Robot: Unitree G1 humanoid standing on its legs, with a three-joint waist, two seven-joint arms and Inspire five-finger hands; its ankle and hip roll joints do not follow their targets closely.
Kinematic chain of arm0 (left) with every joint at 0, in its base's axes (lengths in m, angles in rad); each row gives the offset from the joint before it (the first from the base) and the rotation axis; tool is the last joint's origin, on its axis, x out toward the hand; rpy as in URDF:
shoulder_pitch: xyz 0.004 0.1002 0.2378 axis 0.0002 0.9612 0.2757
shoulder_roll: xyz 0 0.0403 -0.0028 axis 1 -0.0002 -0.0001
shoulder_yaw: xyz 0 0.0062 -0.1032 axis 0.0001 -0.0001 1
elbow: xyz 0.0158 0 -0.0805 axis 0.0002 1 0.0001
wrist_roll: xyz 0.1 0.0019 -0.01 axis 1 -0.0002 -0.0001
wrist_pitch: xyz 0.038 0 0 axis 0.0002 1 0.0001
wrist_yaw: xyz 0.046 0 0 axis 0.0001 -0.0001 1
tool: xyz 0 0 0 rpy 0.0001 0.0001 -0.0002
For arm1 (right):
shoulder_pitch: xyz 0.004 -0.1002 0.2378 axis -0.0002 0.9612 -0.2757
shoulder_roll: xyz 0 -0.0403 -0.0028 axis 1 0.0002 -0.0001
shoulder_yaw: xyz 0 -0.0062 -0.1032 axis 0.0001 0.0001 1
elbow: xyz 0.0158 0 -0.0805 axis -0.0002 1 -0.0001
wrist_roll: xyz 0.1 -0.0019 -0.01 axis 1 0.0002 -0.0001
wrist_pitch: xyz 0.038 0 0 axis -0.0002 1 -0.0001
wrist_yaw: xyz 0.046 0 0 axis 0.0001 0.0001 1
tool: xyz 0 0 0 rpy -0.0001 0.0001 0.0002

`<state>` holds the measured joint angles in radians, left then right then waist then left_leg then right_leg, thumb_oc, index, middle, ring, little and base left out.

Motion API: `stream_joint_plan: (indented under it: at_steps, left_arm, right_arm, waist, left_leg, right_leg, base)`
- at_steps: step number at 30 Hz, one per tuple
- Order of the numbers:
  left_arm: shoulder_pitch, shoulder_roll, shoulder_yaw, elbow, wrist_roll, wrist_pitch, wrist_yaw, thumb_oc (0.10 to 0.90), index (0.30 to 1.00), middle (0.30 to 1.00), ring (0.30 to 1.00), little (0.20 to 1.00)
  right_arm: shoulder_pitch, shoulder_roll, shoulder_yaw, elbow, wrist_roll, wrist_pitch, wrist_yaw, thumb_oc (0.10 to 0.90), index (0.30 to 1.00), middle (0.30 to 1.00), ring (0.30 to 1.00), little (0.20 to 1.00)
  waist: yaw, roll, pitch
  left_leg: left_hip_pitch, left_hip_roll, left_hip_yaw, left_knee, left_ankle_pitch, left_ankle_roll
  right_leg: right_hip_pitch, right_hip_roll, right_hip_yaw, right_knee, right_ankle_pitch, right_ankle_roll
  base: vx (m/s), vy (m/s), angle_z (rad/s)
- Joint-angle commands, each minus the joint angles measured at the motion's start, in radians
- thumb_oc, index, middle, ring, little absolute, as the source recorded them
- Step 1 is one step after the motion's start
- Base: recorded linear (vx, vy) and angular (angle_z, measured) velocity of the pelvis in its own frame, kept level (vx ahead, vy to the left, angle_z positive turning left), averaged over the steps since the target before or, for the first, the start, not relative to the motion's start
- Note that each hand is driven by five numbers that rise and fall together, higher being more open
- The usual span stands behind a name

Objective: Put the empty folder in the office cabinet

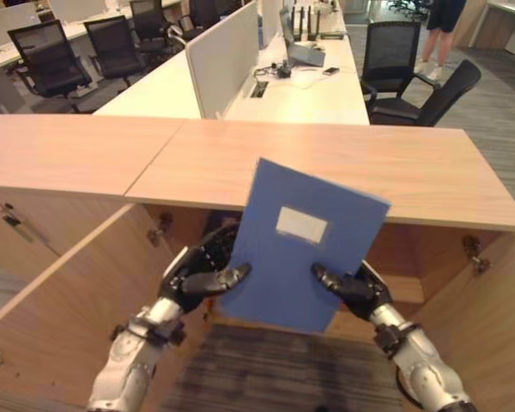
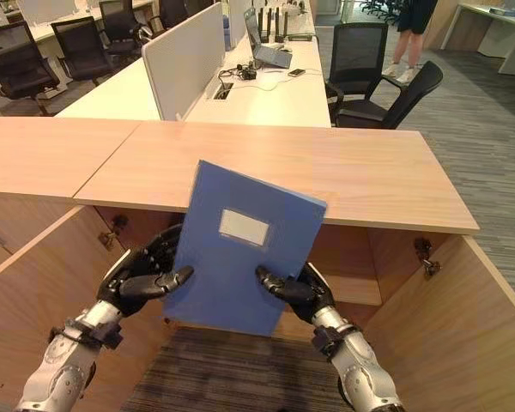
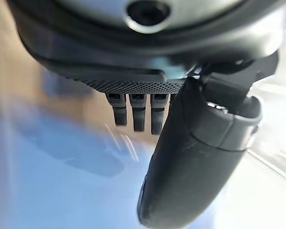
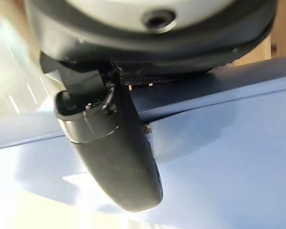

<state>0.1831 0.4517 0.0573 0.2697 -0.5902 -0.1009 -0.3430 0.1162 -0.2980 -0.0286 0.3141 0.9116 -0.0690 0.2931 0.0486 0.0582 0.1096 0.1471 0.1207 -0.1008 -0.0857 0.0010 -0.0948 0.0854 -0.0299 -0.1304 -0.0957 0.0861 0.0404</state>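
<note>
A blue folder [image 1: 305,245] with a white label is held upright and tilted in front of the open wooden office cabinet [image 1: 326,167]. My left hand [image 1: 202,279] is letting go of its left lower edge, thumb over the front cover and fingers behind. On the other side my right hand [image 1: 352,287] pinches the right lower edge. In the left wrist view the thumb [image 3: 190,162] stands clear of the blue cover [image 3: 47,191]. The right wrist view shows the other thumb [image 4: 119,157] pressed on the folder [image 4: 229,157].
The cabinet's two doors [image 1: 77,300] [image 1: 489,326] stand swung open on either side of me, with dark carpet [image 1: 266,373] between them. Behind the cabinet top are white desks [image 1: 300,90], a partition, black office chairs [image 1: 412,77] and a person's legs [image 1: 433,39] far off.
</note>
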Motion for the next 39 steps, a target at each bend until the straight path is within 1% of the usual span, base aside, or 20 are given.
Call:
stream_joint_plan:
  at_steps: [1,2,6,10,12,13,15,16,17,20,21,22,24,26,30,32,33,35,38,39]
  left_arm:
    - [-0.072,0.08,0.007,-0.017,0.217,-0.117,0.063,0.8,0.9,0.9,0.9,0.9]
    - [-0.052,0.078,-0.004,0.059,0.285,-0.114,0.084,0.8,0.9,0.9,0.9,0.9]
    - [-0.04,0.027,-0.068,0.287,0.349,-0.088,0.101,0.8,0.9,0.9,0.9,0.9]
    - [-0.053,0.0,-0.115,0.381,0.392,-0.081,0.11,0.8,0.9,0.9,0.9,0.9]
    - [-0.071,-0.019,-0.148,0.468,0.432,-0.075,0.125,0.8,0.9,0.9,0.9,0.9]
    - [-0.073,-0.02,-0.148,0.471,0.432,-0.077,0.126,0.8,0.9,0.9,0.9,0.9]
    - [-0.084,-0.035,-0.171,0.532,0.478,-0.07,0.129,0.8,0.9,0.9,0.9,0.9]
    - [-0.085,-0.037,-0.171,0.534,0.479,-0.071,0.129,0.8,0.9,0.9,0.9,0.9]
    - [-0.088,-0.05,-0.18,0.578,0.51,-0.066,0.133,0.8,0.9,0.9,0.9,0.9]
    - [-0.097,-0.064,-0.19,0.633,0.525,-0.064,0.136,0.8,0.9,0.9,0.9,0.9]
    - [-0.115,-0.081,-0.201,0.688,0.53,-0.055,0.15,0.8,0.9,0.9,0.9,0.9]
    - [-0.127,-0.09,-0.205,0.714,0.537,-0.05,0.161,0.8,0.9,0.9,0.9,0.9]
    - [-0.139,-0.099,-0.212,0.753,0.547,-0.046,0.167,0.8,0.9,0.9,0.9,0.9]
    - [-0.142,-0.108,-0.214,0.777,0.551,-0.04,0.17,0.8,0.9,0.9,0.9,0.9]
    - [-0.159,-0.119,-0.215,0.83,0.549,-0.033,0.182,0.8,0.9,0.9,0.9,0.9]
    - [-0.162,-0.12,-0.204,0.854,0.545,-0.032,0.192,0.8,0.9,0.9,0.9,0.9]
    - [-0.162,-0.12,-0.204,0.854,0.545,-0.032,0.192,0.8,0.9,0.9,0.9,0.9]
    - [-0.145,-0.125,-0.191,0.883,0.582,-0.027,0.203,0.8,0.9,0.9,0.9,0.9]
    - [-0.141,-0.128,-0.188,0.895,0.584,-0.027,0.204,0.8,0.9,0.9,0.9,0.9]
    - [-0.139,-0.127,-0.189,0.909,0.598,-0.019,0.207,0.8,0.9,0.9,0.9,0.9]
  right_arm:
    - [-0.093,-0.014,-0.05,-0.069,0.06,-0.104,-0.036,0.4,0.3,0.3,0.3,0.3]
    - [-0.08,-0.001,-0.078,-0.026,0.076,-0.11,-0.046,0.4,0.3,0.3,0.3,0.3]
    - [-0.061,0.008,-0.074,0.083,0.086,-0.091,-0.054,0.4,0.3,0.3,0.3,0.3]
    - [-0.058,0.004,-0.051,0.128,0.079,-0.085,-0.052,0.4,0.3,0.3,0.3,0.3]
    - [-0.057,-0.018,-0.025,0.136,0.032,-0.085,-0.058,0.4,0.3,0.3,0.3,0.3]
    - [-0.058,-0.019,-0.025,0.136,0.031,-0.086,-0.059,0.4,0.3,0.3,0.3,0.3]
    - [-0.047,-0.069,0.001,0.071,-0.077,-0.087,-0.055,0.4,0.3,0.3,0.3,0.3]
    - [-0.047,-0.069,0.001,0.07,-0.078,-0.087,-0.056,0.4,0.3,0.3,0.3,0.3]
    - [-0.046,-0.098,0.02,0.03,-0.152,-0.096,-0.06,0.4,0.3,0.3,0.3,0.3]
    - [-0.046,-0.109,0.03,0.02,-0.175,-0.101,-0.064,0.4,0.3,0.3,0.3,0.3]
    - [-0.063,-0.103,0.052,0.045,-0.157,-0.105,-0.068,0.4,0.3,0.3,0.3,0.3]
    - [-0.069,-0.1,0.067,0.064,-0.154,-0.101,-0.071,0.4,0.3,0.3,0.3,0.3]
    - [-0.077,-0.106,0.104,0.081,-0.167,-0.086,-0.059,0.4,0.3,0.3,0.3,0.3]
    - [-0.076,-0.115,0.13,0.082,-0.195,-0.079,-0.054,0.4,0.3,0.3,0.3,0.3]
    - [-0.099,-0.151,0.225,0.072,-0.324,-0.068,-0.057,0.4,0.3,0.3,0.3,0.3]
    - [-0.129,-0.192,0.284,0.023,-0.464,-0.074,-0.072,0.4,0.3,0.3,0.3,0.3]
    - [-0.129,-0.192,0.285,0.022,-0.465,-0.074,-0.073,0.4,0.3,0.3,0.3,0.3]
    - [-0.14,-0.221,0.325,-0.02,-0.586,-0.083,-0.067,0.4,0.3,0.3,0.3,0.3]
    - [-0.145,-0.216,0.333,-0.01,-0.599,-0.079,-0.07,0.4,0.3,0.3,0.3,0.3]
    - [-0.15,-0.2,0.345,0.012,-0.626,-0.075,-0.082,0.4,0.3,0.3,0.3,0.3]
  waist:
    - [-0.016,-0.036,-0.039]
    - [-0.018,-0.033,-0.035]
    - [-0.027,-0.025,-0.025]
    - [-0.033,-0.022,-0.018]
    - [-0.041,-0.02,-0.01]
    - [-0.041,-0.019,-0.009]
    - [-0.047,-0.022,0.0]
    - [-0.048,-0.021,0.001]
    - [-0.051,-0.025,0.005]
    - [-0.055,-0.028,0.009]
    - [-0.059,-0.034,0.02]
    - [-0.057,-0.039,0.027]
    - [-0.05,-0.054,0.03]
    - [-0.045,-0.059,0.029]
    - [0.0,-0.073,0.041]
    - [0.026,-0.078,0.048]
    - [0.027,-0.079,0.048]
    - [0.042,-0.081,0.025]
    - [0.043,-0.085,0.016]
    - [0.046,-0.093,-0.002]
  left_leg:
    - [0.0,0.029,0.021,-0.002,-0.055,-0.023]
    - [-0.004,0.032,0.02,-0.002,-0.053,-0.025]
    - [-0.006,0.049,0.019,0.0,-0.045,-0.035]
    - [-0.005,0.059,0.02,0.006,-0.043,-0.042]
    - [-0.009,0.071,0.021,0.018,-0.037,-0.051]
    - [-0.01,0.072,0.02,0.017,-0.037,-0.051]
    - [-0.024,0.082,0.019,0.058,-0.037,-0.057]
    - [-0.025,0.082,0.019,0.059,-0.038,-0.058]
    - [-0.03,0.082,0.008,0.087,-0.038,-0.056]
    - [-0.044,0.079,0.006,0.142,-0.034,-0.057]
    - [-0.076,0.067,0.012,0.194,-0.011,-0.057]
    - [-0.1,0.051,0.014,0.204,-0.012,-0.051]
    - [-0.132,0.015,0.016,0.186,-0.038,-0.034]
    - [-0.16,-0.004,0.014,0.173,-0.036,-0.027]
    - [-0.302,-0.075,0.011,0.145,0.028,-0.009]
    - [-0.365,-0.086,0.035,0.145,0.067,-0.005]
    - [-0.365,-0.087,0.036,0.146,0.066,-0.004]
    - [-0.315,-0.084,0.044,0.076,0.072,0.016]
    - [-0.294,-0.089,0.042,0.045,0.08,0.024]
    - [-0.272,-0.096,0.046,0.02,0.077,0.037]
  right_leg:
    - [0.067,-0.063,0.037,0.012,-0.148,0.076]
    - [0.061,-0.059,0.039,0.014,-0.15,0.075]
    - [0.052,-0.044,0.047,0.019,-0.16,0.067]
    - [0.05,-0.037,0.049,0.024,-0.166,0.061]
    - [0.046,-0.03,0.048,0.032,-0.172,0.055]
    - [0.046,-0.029,0.048,0.032,-0.173,0.055]
    - [0.044,-0.021,0.056,0.038,-0.18,0.044]
    - [0.044,-0.021,0.056,0.038,-0.18,0.043]
    - [0.04,-0.012,0.071,0.042,-0.179,0.037]
    - [0.039,-0.009,0.078,0.043,-0.176,0.033]
    - [0.045,-0.012,0.077,0.037,-0.177,0.028]
    - [0.05,-0.019,0.073,0.032,-0.178,0.028]
    - [0.056,-0.034,0.065,0.026,-0.179,0.032]
    - [0.057,-0.042,0.061,0.023,-0.18,0.036]
    - [0.07,-0.042,0.087,0.013,-0.192,0.04]
    - [0.077,-0.039,0.11,0.009,-0.201,0.044]
    - [0.076,-0.04,0.111,0.009,-0.201,0.044]
    - [0.08,-0.043,0.126,0.008,-0.204,0.057]
    - [0.081,-0.049,0.128,0.009,-0.205,0.061]
    - [0.077,-0.064,0.13,0.023,-0.207,0.073]
  base:
    - [0.0,-0.072,0.04]
    - [0.01,-0.104,0.05]
    - [0.01,-0.091,0.02]
    - [0.0,-0.063,-0.01]
    - [-0.01,-0.075,-0.02]
    - [-0.02,-0.063,-0.01]
    - [-0.01,-0.061,-0.02]
    - [0.01,-0.06,-0.02]
    - [0.01,-0.039,-0.01]
    - [0.01,-0.017,0.0]
    - [-0.02,-0.01,0.04]
    - [-0.01,0.0,0.07]
    - [0.04,0.018,0.1]
    - [0.06,0.031,0.12]
    - [0.07,0.041,0.05]
    - [0.07,0.094,-0.45]
    - [0.08,0.11,-0.44]
    - [0.13,0.152,-0.15]
    - [0.12,0.115,-0.18]
    - [0.13,0.157,-0.07]
